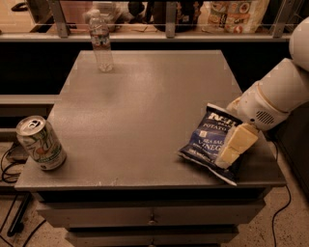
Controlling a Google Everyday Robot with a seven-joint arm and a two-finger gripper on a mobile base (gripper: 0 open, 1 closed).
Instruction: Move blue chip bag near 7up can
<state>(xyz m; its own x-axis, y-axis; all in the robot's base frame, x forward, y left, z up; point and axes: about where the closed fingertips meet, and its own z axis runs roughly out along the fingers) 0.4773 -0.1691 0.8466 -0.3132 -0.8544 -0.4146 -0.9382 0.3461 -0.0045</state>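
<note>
The blue chip bag [210, 142], dark navy with white lettering, lies flat near the front right corner of the grey table [145, 111]. The 7up can [40, 143], pale with green and orange markings, stands upright at the table's front left edge. My gripper [232, 150] reaches in from the right on a white arm and hangs over the bag's right part, its cream fingers [237, 144] covering some of the lettering. The bag and the can are far apart, across the width of the table.
A clear plastic water bottle [101, 40] stands at the table's back left. A shelf with a rail and snack packages [231, 12] runs behind the table. Drawers [149, 214] sit under the tabletop. Cables lie on the floor at left.
</note>
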